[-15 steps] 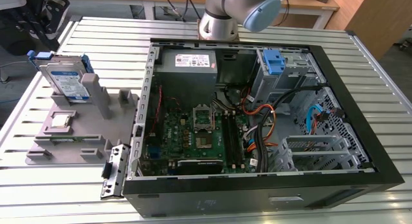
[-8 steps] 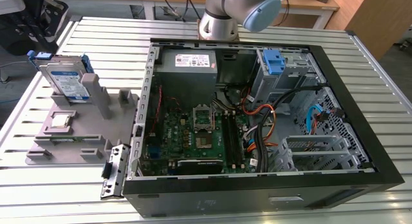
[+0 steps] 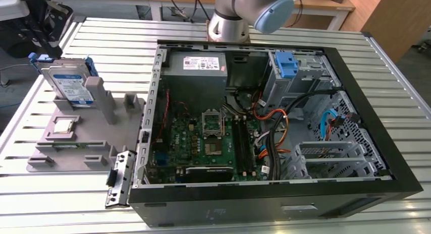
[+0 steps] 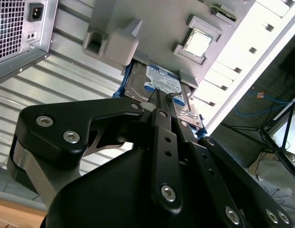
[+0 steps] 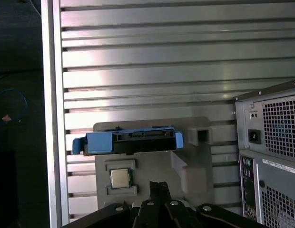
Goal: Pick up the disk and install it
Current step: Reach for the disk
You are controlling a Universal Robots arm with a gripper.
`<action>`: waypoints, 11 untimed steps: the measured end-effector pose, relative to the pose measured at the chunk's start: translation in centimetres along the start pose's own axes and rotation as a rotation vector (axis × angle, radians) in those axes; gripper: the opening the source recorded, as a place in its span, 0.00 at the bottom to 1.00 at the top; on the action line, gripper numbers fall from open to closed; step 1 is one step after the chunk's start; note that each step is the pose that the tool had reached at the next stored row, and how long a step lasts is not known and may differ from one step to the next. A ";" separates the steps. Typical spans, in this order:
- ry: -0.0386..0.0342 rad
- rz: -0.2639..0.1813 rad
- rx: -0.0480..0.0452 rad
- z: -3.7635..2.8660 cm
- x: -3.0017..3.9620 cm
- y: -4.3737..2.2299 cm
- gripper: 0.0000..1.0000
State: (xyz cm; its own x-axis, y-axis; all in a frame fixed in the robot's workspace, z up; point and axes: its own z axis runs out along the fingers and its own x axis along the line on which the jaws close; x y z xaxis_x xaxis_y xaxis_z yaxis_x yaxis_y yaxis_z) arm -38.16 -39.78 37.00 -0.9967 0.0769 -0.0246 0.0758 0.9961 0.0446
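Disk [image 3: 69, 85] standing in grey holder [image 3: 94, 135]; my gripper [image 5: 159, 185] hovers above it, jaws together, holding nothing. Risk: descending closed, I'd ram its top edge.

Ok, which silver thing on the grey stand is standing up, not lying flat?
The disk, the big one with the blue frame and white-and-blue label. It stands on edge, while the small square chip lies flat.

bright light, glare on table [image 5: 138, 61]
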 end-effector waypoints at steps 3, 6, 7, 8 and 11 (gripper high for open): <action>-0.0001 0.000 0.0000 0.01 0.01 0.00 0.10; -0.0002 0.000 -0.0001 0.01 0.02 0.00 0.10; -0.0002 0.000 -0.0001 0.02 0.02 0.02 0.10; -0.0001 0.000 -0.0001 0.02 0.03 0.07 0.10; -0.0001 0.000 -0.0002 0.07 0.04 0.32 0.10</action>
State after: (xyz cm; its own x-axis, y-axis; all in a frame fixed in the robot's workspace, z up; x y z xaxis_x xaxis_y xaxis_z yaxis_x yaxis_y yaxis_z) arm -38.18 -39.46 36.95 -0.9967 0.0768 -0.0246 0.0757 0.9961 0.0448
